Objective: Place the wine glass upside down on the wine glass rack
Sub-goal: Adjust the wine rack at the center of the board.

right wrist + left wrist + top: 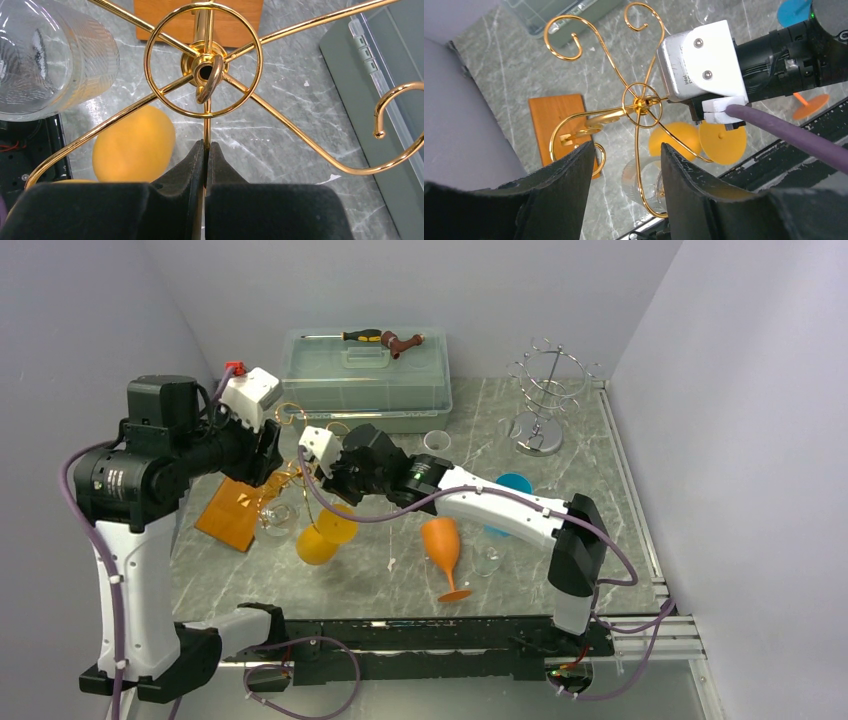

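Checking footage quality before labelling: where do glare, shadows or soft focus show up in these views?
Top external: even light, only faint shadows on the table, sharp overall. Left wrist: bright glints on the gold rack. Right wrist: glare streaks across the clear glass.

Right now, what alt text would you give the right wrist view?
The black fingers are pinched shut on one wire arm of the gold wine glass rack, just below its ring hub. An orange wine glass shows lower left, a clear glass upper left.

Gold rack (640, 103), orange wine glass (441, 540), amber wooden base (232, 510), grey white-veined marble table (590, 455).
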### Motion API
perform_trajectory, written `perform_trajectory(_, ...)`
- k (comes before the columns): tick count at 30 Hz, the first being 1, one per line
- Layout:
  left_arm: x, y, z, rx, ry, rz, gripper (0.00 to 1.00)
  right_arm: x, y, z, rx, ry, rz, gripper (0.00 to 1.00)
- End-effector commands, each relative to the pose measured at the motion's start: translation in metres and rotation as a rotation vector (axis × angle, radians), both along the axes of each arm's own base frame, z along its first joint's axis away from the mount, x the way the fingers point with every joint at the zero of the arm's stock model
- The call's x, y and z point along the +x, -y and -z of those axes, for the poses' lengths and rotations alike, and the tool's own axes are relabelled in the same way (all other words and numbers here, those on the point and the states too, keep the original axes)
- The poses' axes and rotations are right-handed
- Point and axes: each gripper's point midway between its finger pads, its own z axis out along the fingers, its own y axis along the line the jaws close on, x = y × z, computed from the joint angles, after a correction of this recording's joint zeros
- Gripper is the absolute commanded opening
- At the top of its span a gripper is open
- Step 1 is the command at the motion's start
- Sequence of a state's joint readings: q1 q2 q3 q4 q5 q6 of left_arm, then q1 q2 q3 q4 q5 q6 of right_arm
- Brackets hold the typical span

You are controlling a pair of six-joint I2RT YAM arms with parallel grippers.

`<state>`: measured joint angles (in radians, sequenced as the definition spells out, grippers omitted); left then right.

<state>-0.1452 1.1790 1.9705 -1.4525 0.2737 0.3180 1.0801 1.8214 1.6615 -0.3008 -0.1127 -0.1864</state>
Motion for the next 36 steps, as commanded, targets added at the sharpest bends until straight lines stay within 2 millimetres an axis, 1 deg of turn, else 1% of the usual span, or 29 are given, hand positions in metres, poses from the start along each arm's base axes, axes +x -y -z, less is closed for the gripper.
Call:
perform_trajectory(1,0.002,-0.004,-0.028,-0.031,0.115,-0.045,0.58,0.005,0.006,-0.117,0.222,0.156,0.005,0.0)
perform_trajectory(8,0.002,-0.003,-0.012,-0.022,0.068,-0.04,0.58,0.007,0.011,-0.139,0.226,0.181,0.01,0.0)
perform_trajectory(9,0.003,-0.004,-0.011,-0.02,0.071,-0.041,0.57,0.007,0.011,-0.143,0.228,0.187,0.009,0.0)
perform_trajectory(17,0.006,-0.006,-0.009,-0.004,0.07,-0.051,0.57,0.012,0.011,-0.156,0.225,0.207,0.015,0.0)
perform_trajectory(25,0.008,-0.01,-0.006,0.014,0.082,-0.062,0.56,0.021,0.006,-0.157,0.209,0.207,0.014,0.0)
perform_trajectory(26,0.008,-0.011,-0.005,0.017,0.086,-0.065,0.57,0.022,0.005,-0.16,0.213,0.208,0.015,0.0)
perform_trajectory(29,0.01,-0.015,-0.006,0.026,0.099,-0.085,0.57,0.027,0.001,-0.16,0.204,0.196,0.014,0.0)
perform_trajectory(36,0.015,-0.019,-0.003,0.036,0.117,-0.114,0.59,0.03,-0.006,-0.152,0.198,0.166,0.018,0.0)
